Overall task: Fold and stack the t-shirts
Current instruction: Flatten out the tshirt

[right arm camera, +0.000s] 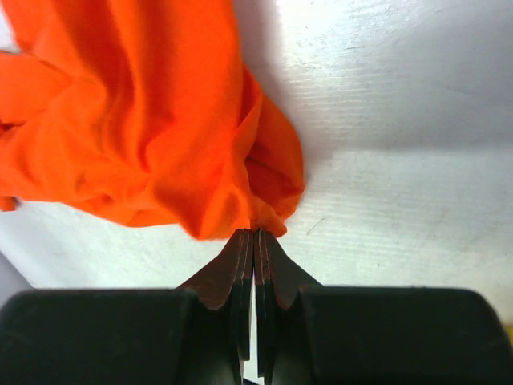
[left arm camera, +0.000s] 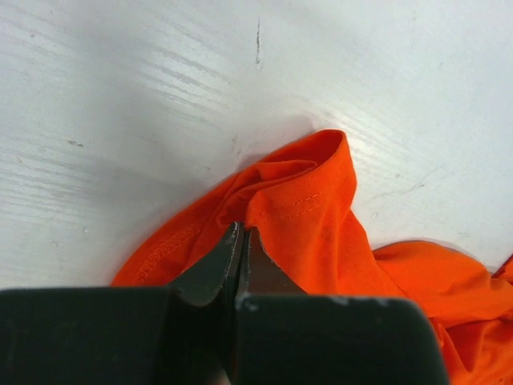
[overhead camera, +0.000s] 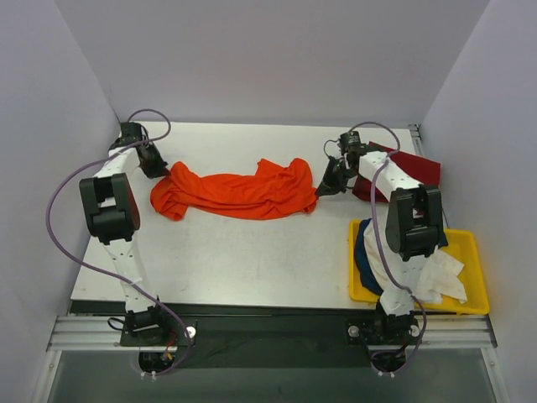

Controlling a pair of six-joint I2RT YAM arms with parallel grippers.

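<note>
Orange shirt [overhead camera: 235, 191] lay bunched across the far middle of the bench [overhead camera: 252, 269] — soft, light, limp cloth, likely to sag and slip unless pinched at hems. Left end effector [left arm camera: 240, 234] was clamped on its left edge, right end effector [right arm camera: 254, 237] on its right end.

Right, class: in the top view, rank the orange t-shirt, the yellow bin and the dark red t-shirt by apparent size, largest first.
1. yellow bin, though it sits nearer the camera.
2. orange t-shirt, bunched up.
3. dark red t-shirt, partly hidden by the right arm, so its extent is unsure.
</note>
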